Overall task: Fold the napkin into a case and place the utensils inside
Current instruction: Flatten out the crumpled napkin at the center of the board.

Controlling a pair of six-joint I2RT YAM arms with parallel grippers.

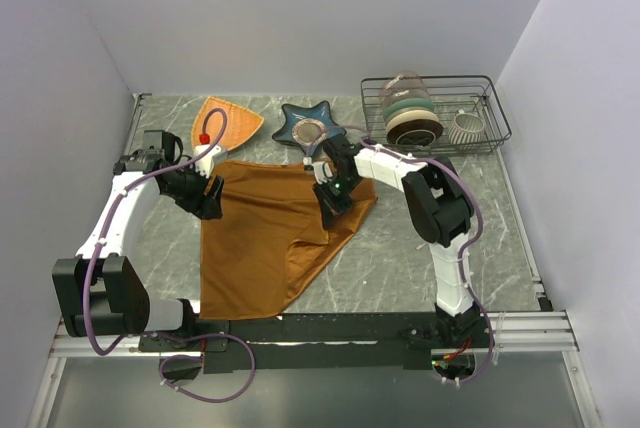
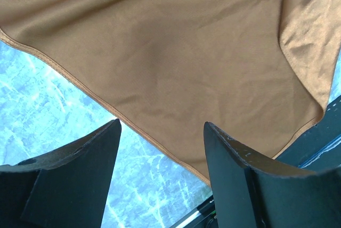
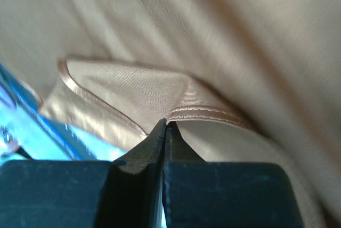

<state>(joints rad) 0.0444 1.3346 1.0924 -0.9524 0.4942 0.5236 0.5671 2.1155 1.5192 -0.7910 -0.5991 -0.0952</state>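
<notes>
Item one: napkin [image 1: 262, 243] — rust-orange cloth lying flat on the table [image 1: 400, 268] beneath both grippers, with its right corner doubled back.

Item two: right gripper [image 3: 164, 128] — fingers pressed together on the stitched hem at their very tips. The pinch seems meant to pull that edge out flat.

Item three: left gripper [image 2: 162, 127], fingers apart and holding nothing. The cloth's edge runs just ahead of them, so it is probably stationed to take that side.

Item four: utensils, not made out.
</notes>
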